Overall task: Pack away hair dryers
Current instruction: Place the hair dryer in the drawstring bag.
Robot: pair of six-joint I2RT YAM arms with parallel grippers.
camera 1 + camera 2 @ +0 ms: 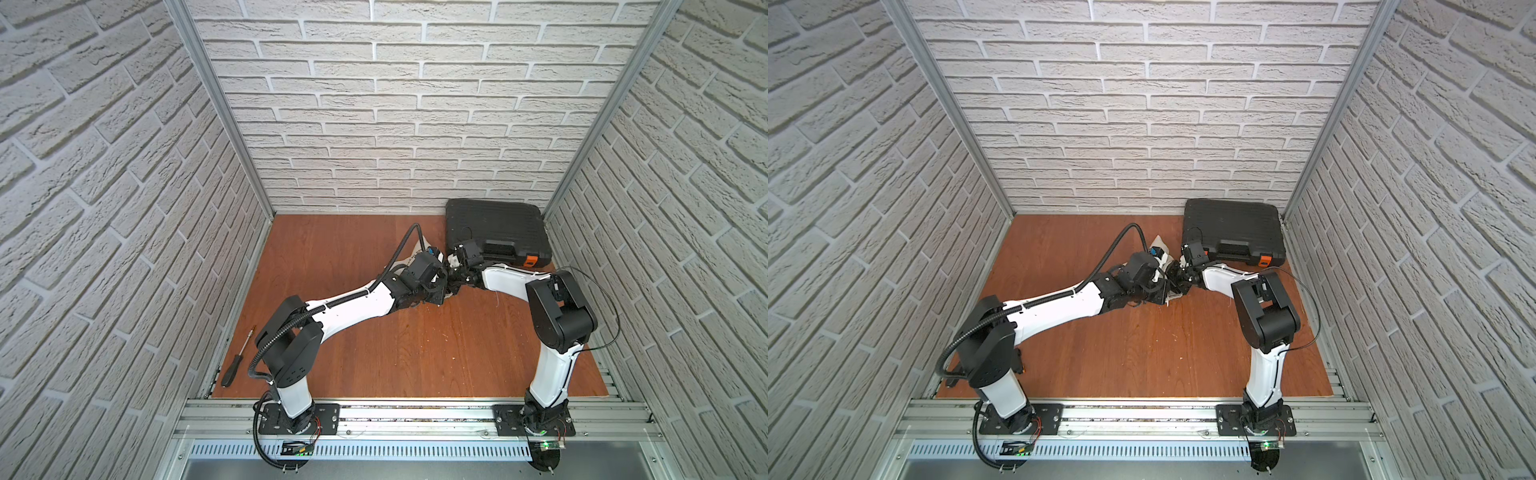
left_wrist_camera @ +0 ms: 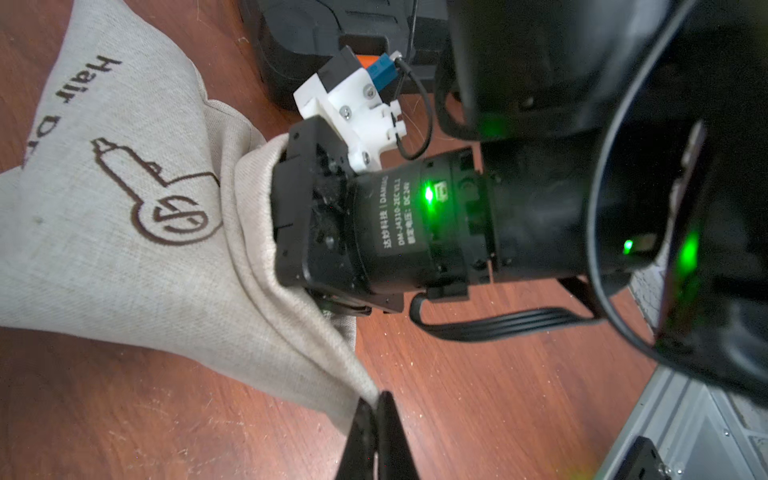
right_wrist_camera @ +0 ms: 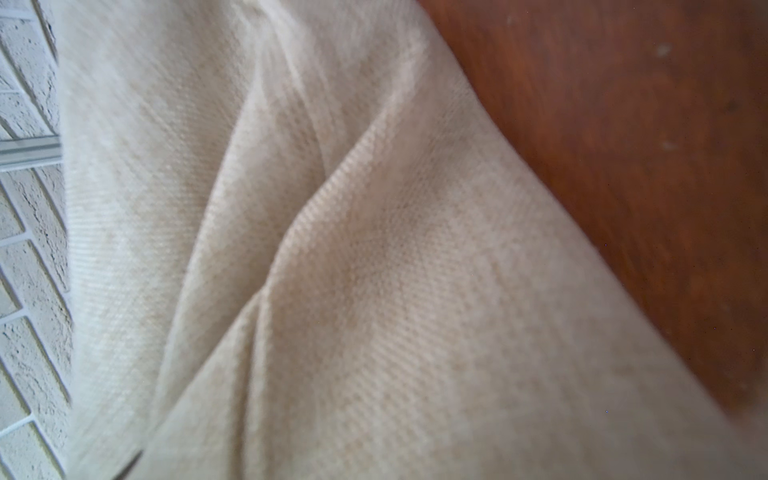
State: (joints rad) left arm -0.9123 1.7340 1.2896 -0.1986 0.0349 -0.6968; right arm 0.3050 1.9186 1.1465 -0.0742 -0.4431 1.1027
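In both top views the left arm (image 1: 353,303) and right arm (image 1: 507,282) meet above the counter (image 1: 415,353), close to a black case (image 1: 494,228). In the left wrist view the left gripper (image 2: 378,409) is closed on the rim of the cloth bag (image 2: 124,270). The right gripper (image 2: 299,216) reaches into the bag's mouth. Its front end is covered there, but it is partly open. In the right wrist view cloth fills almost everything. The hair dryer is hidden in every view.

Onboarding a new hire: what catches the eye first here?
Just behind centre sits a beige cloth bag printed "Hair Dryer": the left gripper pinches its edge, the right gripper is pushed into its mouth. A black plastic case with an orange latch lies at the back right corner.
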